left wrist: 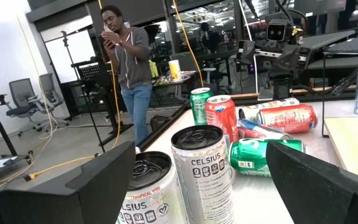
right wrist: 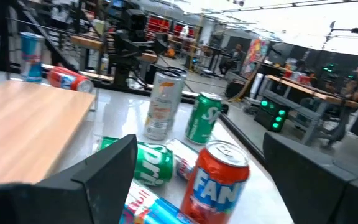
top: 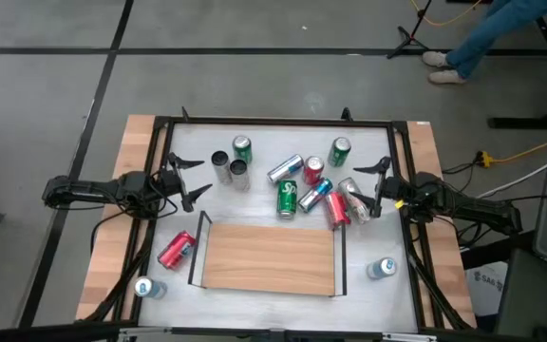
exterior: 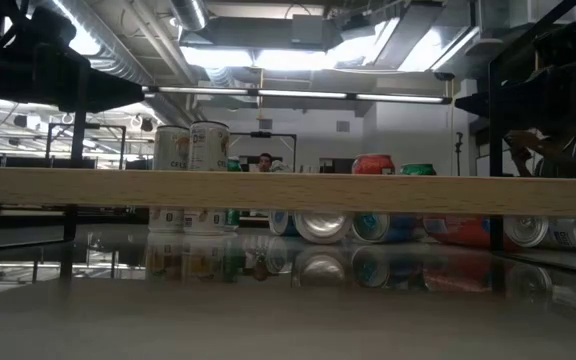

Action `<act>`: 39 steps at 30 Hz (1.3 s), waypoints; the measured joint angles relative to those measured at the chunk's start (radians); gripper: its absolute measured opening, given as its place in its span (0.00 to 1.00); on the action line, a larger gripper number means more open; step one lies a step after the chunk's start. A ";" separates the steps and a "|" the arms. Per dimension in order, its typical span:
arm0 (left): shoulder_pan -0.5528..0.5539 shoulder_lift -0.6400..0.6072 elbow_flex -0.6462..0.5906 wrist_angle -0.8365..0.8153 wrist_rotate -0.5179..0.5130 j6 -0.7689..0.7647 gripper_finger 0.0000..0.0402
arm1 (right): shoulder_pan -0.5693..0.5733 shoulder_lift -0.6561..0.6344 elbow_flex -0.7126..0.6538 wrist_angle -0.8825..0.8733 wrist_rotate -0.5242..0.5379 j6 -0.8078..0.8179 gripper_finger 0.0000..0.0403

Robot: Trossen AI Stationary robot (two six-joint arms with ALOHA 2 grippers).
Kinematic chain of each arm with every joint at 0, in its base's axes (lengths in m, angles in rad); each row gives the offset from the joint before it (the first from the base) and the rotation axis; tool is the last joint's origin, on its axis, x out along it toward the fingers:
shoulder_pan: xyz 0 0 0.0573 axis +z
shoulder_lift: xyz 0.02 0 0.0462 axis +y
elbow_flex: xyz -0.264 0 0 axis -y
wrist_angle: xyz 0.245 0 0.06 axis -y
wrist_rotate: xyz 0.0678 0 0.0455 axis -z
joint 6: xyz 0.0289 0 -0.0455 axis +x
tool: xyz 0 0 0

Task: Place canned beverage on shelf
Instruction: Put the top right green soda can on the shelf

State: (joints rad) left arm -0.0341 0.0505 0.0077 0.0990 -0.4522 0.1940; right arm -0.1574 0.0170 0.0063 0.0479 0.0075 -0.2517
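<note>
The left arm is stretched in level from the worktop's (top: 254, 133) left edge, and its tool (top: 190, 180) is held with fingers spread wide, nothing between them. The right arm is stretched in level from the worktop's right edge, its tool (top: 382, 185) likewise spread wide and empty. Both tools are pointed inward, toward the worktop's middle.
</note>
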 joint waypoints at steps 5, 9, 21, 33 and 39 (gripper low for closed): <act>0.000 0.000 0.000 0.000 0.000 0.000 0.88 | 0.000 0.000 0.000 0.001 0.000 0.100 0.84; 0.000 0.000 0.000 0.000 0.000 -0.011 0.88 | 0.000 0.000 0.000 0.003 0.000 0.205 0.84; 0.000 0.000 0.000 0.017 0.001 -0.037 0.88 | 0.000 0.000 0.000 0.088 0.014 0.512 0.84; 0.000 0.000 0.000 0.066 0.109 -0.186 0.88 | 0.000 0.041 0.139 0.140 0.084 0.447 0.84; 0.000 0.000 0.000 0.082 0.103 -0.186 0.88 | 0.000 0.211 0.339 -0.062 0.155 0.319 0.84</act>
State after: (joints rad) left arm -0.0338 0.0504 0.0074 0.1811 -0.3489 0.0078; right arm -0.1574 0.2281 0.3451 -0.0143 0.1629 0.0677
